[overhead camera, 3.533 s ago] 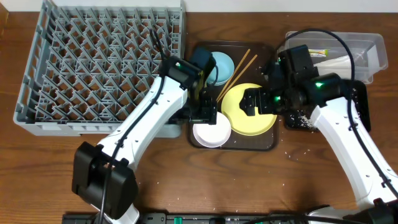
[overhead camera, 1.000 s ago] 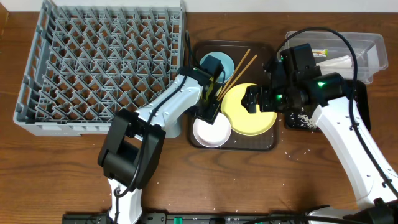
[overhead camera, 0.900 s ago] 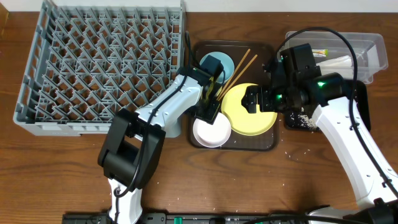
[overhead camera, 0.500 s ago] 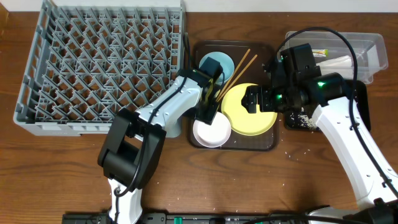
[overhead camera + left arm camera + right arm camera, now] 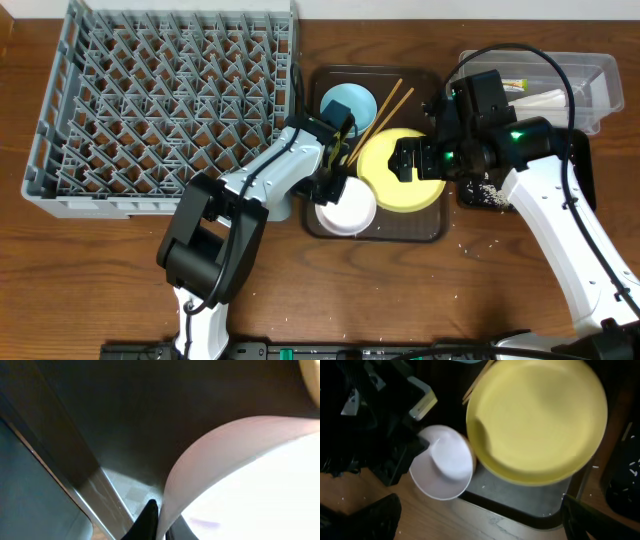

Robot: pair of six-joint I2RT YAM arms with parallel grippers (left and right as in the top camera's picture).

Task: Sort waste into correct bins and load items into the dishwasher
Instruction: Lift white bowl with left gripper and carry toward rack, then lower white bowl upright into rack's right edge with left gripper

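Observation:
A white bowl [image 5: 347,210] sits at the front of the brown serving tray [image 5: 420,232], and my left gripper [image 5: 328,186] is shut on its left rim. In the left wrist view the bowl's wall [image 5: 240,470] is pinched between the fingertips [image 5: 149,517]. A yellow plate [image 5: 400,172] lies to the bowl's right, with my right gripper [image 5: 418,160] hovering open above it. The right wrist view shows the plate [image 5: 537,417] and the white bowl [image 5: 442,462] between its wide-apart fingers [image 5: 365,520]. A light blue bowl [image 5: 347,105] and chopsticks [image 5: 378,112] lie at the tray's back.
The grey dish rack [image 5: 160,110] fills the left side, beside the tray. A clear tub [image 5: 590,75] at the far right holds a wrapper [image 5: 515,85] and a napkin [image 5: 540,100]. Beside it, a black tray [image 5: 578,170] holds rice scraps [image 5: 485,190].
My left gripper has shut on the white bowl's rim, and the bowl has shifted slightly to the right. The right arm has stayed where it was.

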